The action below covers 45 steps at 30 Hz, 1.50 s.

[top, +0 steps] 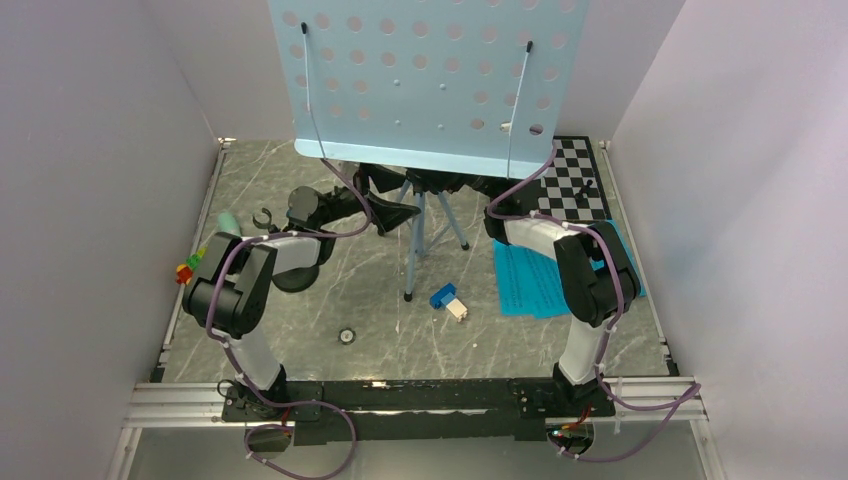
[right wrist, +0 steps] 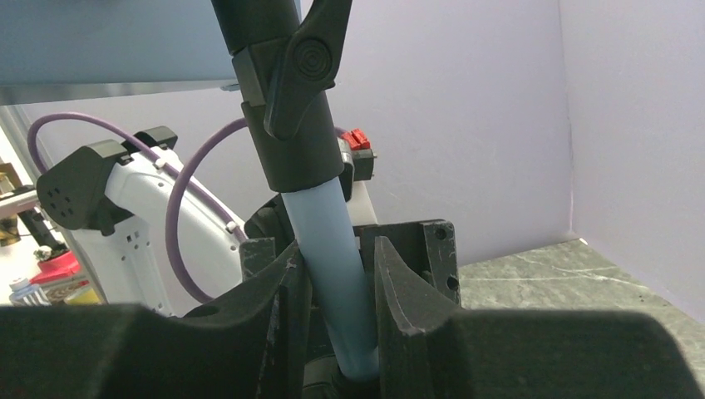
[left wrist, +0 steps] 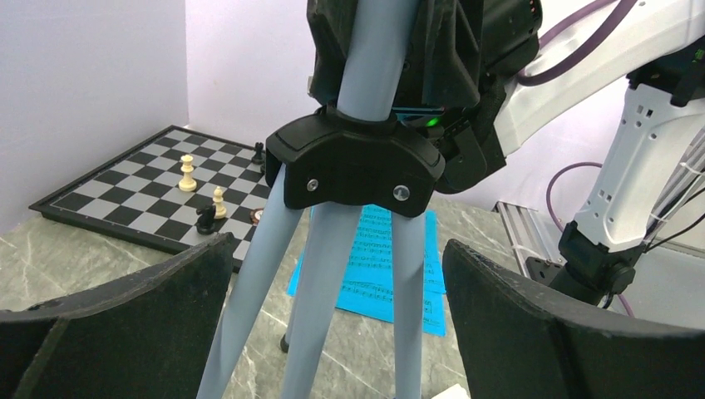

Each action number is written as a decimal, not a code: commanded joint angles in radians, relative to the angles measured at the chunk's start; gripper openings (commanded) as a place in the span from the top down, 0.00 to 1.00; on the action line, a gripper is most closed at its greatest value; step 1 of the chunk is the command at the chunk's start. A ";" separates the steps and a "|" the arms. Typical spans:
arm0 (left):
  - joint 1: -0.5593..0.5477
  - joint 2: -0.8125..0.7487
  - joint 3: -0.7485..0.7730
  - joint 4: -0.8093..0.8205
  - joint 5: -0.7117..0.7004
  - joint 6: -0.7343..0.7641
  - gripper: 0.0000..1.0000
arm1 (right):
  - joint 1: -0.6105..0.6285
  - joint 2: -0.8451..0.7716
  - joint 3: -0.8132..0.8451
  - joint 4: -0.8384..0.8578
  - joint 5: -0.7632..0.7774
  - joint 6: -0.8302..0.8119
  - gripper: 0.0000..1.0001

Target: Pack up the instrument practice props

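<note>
The pale-blue music stand [top: 430, 80] stands upright at the back centre, its perforated desk filling the top of the view. My right gripper [right wrist: 337, 283] is shut on its pole [right wrist: 328, 241] just above the black tripod hub [left wrist: 353, 166]. My left gripper [left wrist: 337, 316] is open, one finger on each side of the tripod legs [left wrist: 320, 291] without touching them. Two cyan sheet-music pages [top: 530, 280] lie flat at the right. The mint-green microphone [top: 228, 222] and the black mic stand [top: 290, 275] are at the left, partly hidden by my left arm.
A chessboard [top: 575, 180] with a few pieces sits at the back right, also in the left wrist view [left wrist: 141, 191]. A blue-white block [top: 448, 300] lies near the tripod's front foot. Small toy blocks [top: 185, 270] sit at the left edge. A small round disc [top: 347, 337] lies near front.
</note>
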 commanded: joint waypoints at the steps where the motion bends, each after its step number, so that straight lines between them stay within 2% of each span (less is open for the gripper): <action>1: -0.002 -0.018 0.028 -0.082 -0.007 0.103 0.01 | 0.004 0.065 -0.081 -0.243 -0.136 0.075 1.00; 7: -0.003 -0.009 0.062 -0.231 -0.019 0.220 0.01 | 0.004 0.055 -0.073 -0.286 -0.173 0.049 1.00; 11: -0.005 0.027 0.099 -0.250 -0.009 0.219 0.11 | 0.005 0.048 -0.065 -0.304 -0.208 0.043 1.00; 17: -0.023 0.060 0.128 -0.297 -0.002 0.248 0.41 | 0.006 0.033 -0.066 -0.319 -0.225 0.031 1.00; 21: -0.035 0.056 0.119 -0.303 -0.013 0.267 0.55 | 0.006 0.027 -0.052 -0.345 -0.218 0.008 1.00; 25: -0.040 0.041 0.098 -0.302 -0.036 0.285 0.80 | 0.007 0.019 -0.050 -0.354 -0.201 -0.010 1.00; 27: -0.040 0.039 0.087 -0.298 -0.041 0.287 0.88 | 0.007 0.014 -0.046 -0.367 -0.199 -0.026 1.00; 29: -0.040 0.036 0.077 -0.299 -0.045 0.284 0.84 | 0.007 0.011 -0.042 -0.379 -0.202 -0.033 1.00; 31: -0.039 0.030 0.066 -0.313 -0.047 0.282 0.51 | 0.007 0.007 -0.042 -0.385 -0.205 -0.041 1.00; 32: -0.038 0.024 0.058 -0.316 -0.045 0.282 0.38 | 0.007 0.006 -0.043 -0.389 -0.205 -0.045 1.00; 34: -0.038 0.012 0.040 -0.316 -0.051 0.287 0.23 | 0.007 0.001 -0.046 -0.394 -0.207 -0.049 1.00; 36: -0.038 0.004 0.031 -0.317 -0.054 0.292 0.14 | 0.009 0.003 -0.049 -0.383 -0.207 -0.042 1.00; 37: -0.038 0.003 0.027 -0.316 -0.057 0.293 0.03 | 0.010 0.005 -0.049 -0.379 -0.208 -0.040 1.00; 45: -0.043 0.012 0.036 -0.301 -0.085 0.285 0.01 | 0.013 0.004 -0.049 -0.391 -0.206 -0.046 1.00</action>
